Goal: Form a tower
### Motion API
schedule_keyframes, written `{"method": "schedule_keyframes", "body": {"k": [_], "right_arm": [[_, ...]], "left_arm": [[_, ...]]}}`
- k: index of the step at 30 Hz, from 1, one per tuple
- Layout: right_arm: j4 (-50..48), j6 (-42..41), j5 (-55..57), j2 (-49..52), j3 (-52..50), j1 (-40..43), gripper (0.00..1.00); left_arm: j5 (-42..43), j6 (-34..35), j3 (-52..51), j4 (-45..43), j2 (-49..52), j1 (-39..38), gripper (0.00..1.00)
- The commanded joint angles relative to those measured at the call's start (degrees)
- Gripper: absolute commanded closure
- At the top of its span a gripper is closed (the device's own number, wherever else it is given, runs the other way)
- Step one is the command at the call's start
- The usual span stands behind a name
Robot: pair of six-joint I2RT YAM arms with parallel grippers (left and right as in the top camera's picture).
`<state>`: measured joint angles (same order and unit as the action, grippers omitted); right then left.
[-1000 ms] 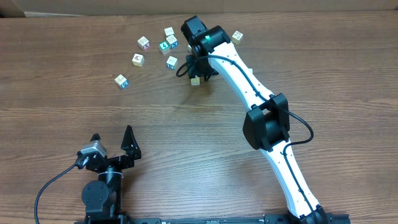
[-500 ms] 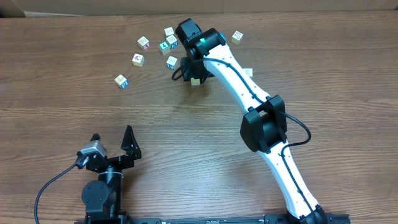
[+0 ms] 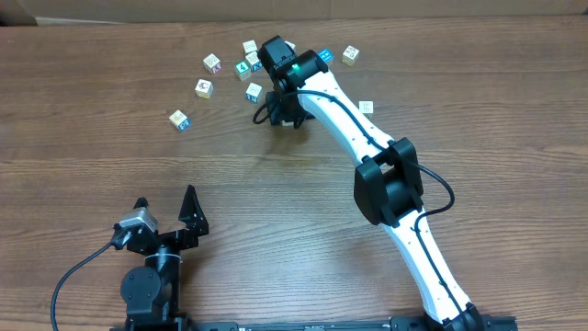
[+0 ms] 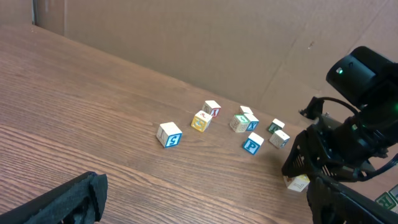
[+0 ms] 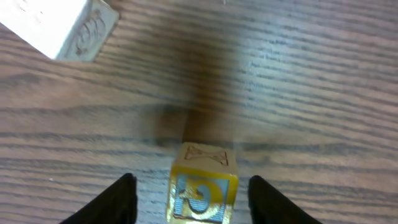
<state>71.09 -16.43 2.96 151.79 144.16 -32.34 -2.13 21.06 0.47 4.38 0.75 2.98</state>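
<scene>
Stacking seems barely begun: right jaws open astride yellow cube, left jaws open, other cubes loose.

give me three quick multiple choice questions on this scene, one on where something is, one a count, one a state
1. Where is the yellow-edged cube?
a) between the right fingers
b) off the table
c) on top of another cube

2. How many cubes show in the right wrist view?
a) one
b) two
c) four

3. How do the left fingers stand?
a) shut on a cube
b) spread apart, holding nothing
c) out of every view

Answers:
1 a, one finger stands on each side of it, with a gap on both sides.
2 b, the yellow-edged one plus a pale cube at top left.
3 b, the overhead view shows them parted with nothing between them.
</scene>
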Motion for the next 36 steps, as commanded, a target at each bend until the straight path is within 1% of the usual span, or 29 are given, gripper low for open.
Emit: {"method": "schedule_keyframes", "body": {"k": [1, 3, 8, 10, 13, 18, 19, 20, 25, 27, 30, 31, 36], "right_arm": [[-0.4, -0.1, 1.3, -2.4, -0.1, 0.2, 0.51], [-0.3, -0.1, 2.4, -2.4, -0.2, 0.2, 0.54], [0.1, -0.1, 2.3, -2.4, -0.2, 0.2, 0.57], [0.1, -0.1, 2.3, -2.4, -0.2, 0.1, 0.62], [0.1, -0.1, 2.3, -2.4, -0.2, 0.2, 0.68], [0.2, -0.6, 2.3, -2.4, -0.2, 0.2, 0.68], [0.2, -1.2, 2.3, -2.4, -0.2, 0.2, 0.66], [0.3, -1.7, 2.3, -2.4, -0.2, 0.2, 0.63], [0.4, -1.6, 2.1, -2.4, -0.2, 0.2, 0.64], [0.6, -1.6, 2.1, -2.4, -0.2, 0.2, 0.73], [1.2, -1.6, 2.1, -2.8, 0.3, 0.2, 0.83], [1.7, -1.6, 2.1, -3.3, 0.7, 0.3, 0.84], [3.0, -1.6, 2.2, -7.2, 1.5, 1.3, 0.84]], "left_arm": [[0.3, 0.4, -0.2, -0.1, -0.4, -0.2, 0.01], [0.3, 0.4, -0.2, -0.1, -0.5, -0.2, 0.0], [0.3, 0.4, -0.2, -0.1, -0.4, -0.2, 0.01], [0.3, 0.4, -0.2, -0.1, -0.5, -0.2, 0.01], [0.3, 0.4, -0.2, -0.1, -0.4, -0.2, 0.01], [0.3, 0.4, -0.2, -0.1, -0.5, -0.2, 0.0], [0.3, 0.4, -0.2, -0.1, -0.4, -0.2, 0.0], [0.3, 0.4, -0.2, -0.1, -0.4, -0.2, 0.0], [0.3, 0.4, -0.2, -0.1, -0.5, -0.2, 0.0], [0.3, 0.4, -0.2, -0.1, -0.4, -0.2, 0.01], [0.3, 0.4, -0.2, -0.1, -0.5, -0.2, 0.0], [0.3, 0.4, -0.2, -0.1, -0.4, -0.2, 0.0], [0.3, 0.4, -0.2, -0.1, -0.5, -0.2, 0.0]]}}
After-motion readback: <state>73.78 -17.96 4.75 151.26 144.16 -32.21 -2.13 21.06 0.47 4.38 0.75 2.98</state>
